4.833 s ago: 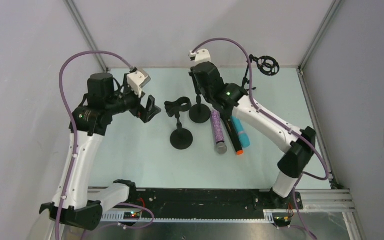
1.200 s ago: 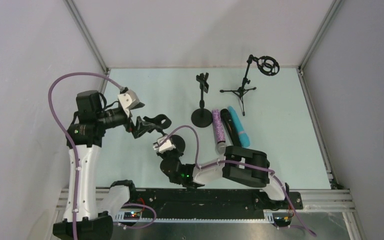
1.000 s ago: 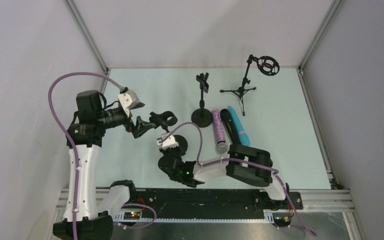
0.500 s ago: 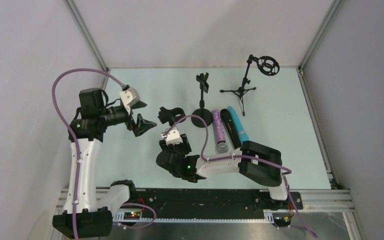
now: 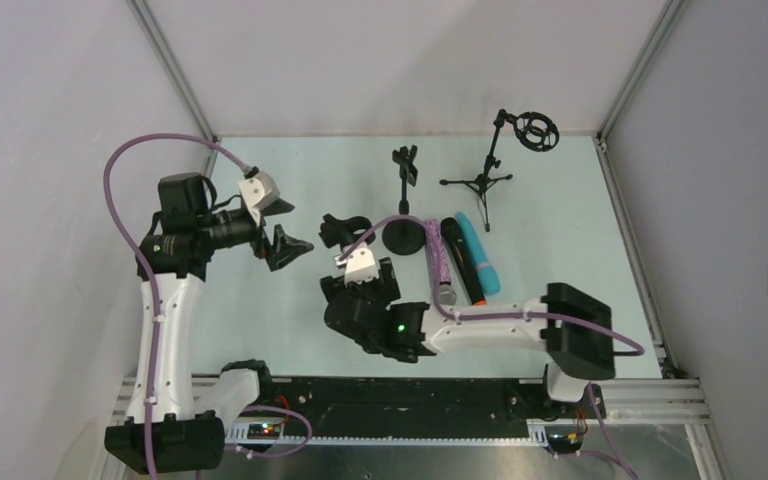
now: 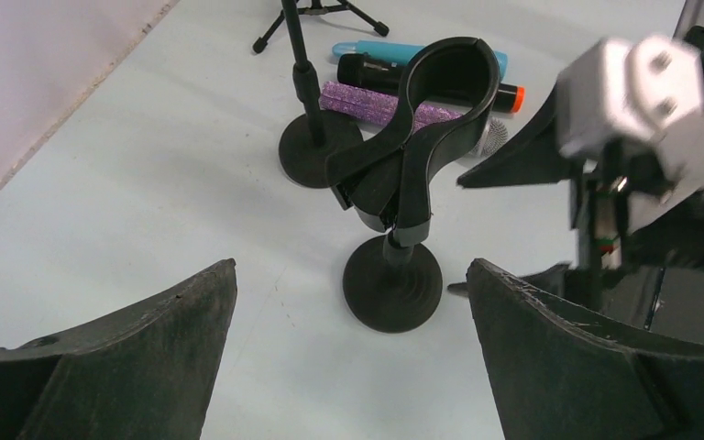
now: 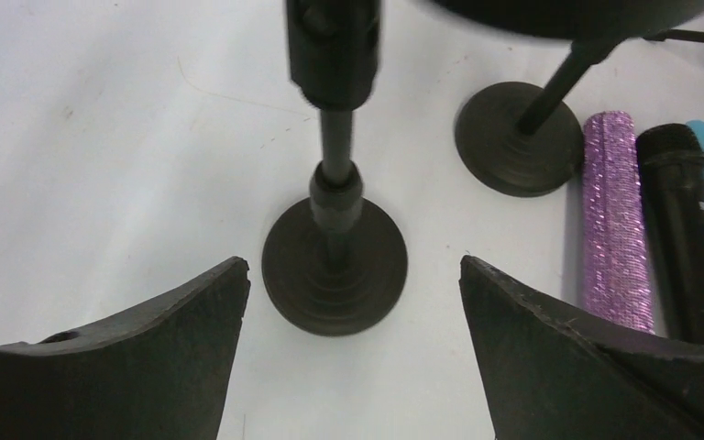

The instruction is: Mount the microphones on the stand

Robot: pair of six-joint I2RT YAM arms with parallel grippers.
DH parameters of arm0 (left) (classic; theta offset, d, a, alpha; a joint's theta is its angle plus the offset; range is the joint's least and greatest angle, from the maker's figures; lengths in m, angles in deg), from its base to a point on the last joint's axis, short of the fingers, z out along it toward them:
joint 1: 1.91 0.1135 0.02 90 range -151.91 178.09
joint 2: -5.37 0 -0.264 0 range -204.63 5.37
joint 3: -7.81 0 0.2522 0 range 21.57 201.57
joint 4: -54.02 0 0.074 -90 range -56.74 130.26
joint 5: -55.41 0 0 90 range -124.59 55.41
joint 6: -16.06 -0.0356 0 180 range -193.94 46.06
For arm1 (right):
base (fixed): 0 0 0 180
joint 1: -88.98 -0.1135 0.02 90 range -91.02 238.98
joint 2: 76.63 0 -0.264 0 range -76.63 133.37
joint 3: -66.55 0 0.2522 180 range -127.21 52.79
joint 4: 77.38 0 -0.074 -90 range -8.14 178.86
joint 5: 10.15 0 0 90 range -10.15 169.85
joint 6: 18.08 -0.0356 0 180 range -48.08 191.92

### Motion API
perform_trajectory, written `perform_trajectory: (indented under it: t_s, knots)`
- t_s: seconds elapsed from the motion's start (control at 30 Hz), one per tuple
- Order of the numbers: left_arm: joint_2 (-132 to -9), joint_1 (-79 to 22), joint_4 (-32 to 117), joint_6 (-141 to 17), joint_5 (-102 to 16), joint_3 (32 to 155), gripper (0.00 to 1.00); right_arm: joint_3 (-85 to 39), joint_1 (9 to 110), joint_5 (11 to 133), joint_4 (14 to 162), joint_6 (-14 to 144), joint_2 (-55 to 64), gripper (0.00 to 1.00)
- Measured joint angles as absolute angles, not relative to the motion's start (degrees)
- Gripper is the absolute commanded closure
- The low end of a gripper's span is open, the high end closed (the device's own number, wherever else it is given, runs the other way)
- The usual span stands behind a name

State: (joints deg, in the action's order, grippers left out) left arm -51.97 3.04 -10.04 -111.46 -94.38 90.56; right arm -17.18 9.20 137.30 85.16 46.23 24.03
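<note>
A black stand with a round clip point(image 6: 403, 183) is upright on its disc base point(image 7: 335, 266). My left gripper point(image 6: 350, 266) is open, short of that stand and touching nothing; from above it point(image 5: 298, 228) sits left of the clip point(image 5: 340, 228). My right gripper point(image 7: 353, 264) is open just short of the base, and from above it point(image 5: 365, 283) hides the base. Three microphones lie side by side to the right: purple glittery point(image 5: 438, 262), black with an orange end point(image 5: 463, 262) and teal point(image 5: 480, 255).
A second disc-base stand point(image 5: 403, 235) with a flat clip stands close behind the first. A tripod stand point(image 5: 480, 185) with a ring mount point(image 5: 535, 130) is at the back right. The right forearm point(image 5: 480, 330) lies across the near table.
My right gripper has gone from shut to open at the stand's base, and its arm has swung right. My left gripper has barely moved, and the stand now stands upright.
</note>
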Motion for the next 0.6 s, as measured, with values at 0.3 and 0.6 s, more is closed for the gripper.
perform_trajectory:
  t_s: [0.3,0.6]
  knots:
    - [-52.17,3.04,-10.00,-108.84,-92.56,92.40,0.00,-14.36,11.80,130.64,63.98,36.35,5.19,0.08]
    - [-51.67,3.06,-9.80,-105.89,-90.40,91.85,0.00,-9.92,37.22,110.51,50.10,34.82,-8.95,0.07]
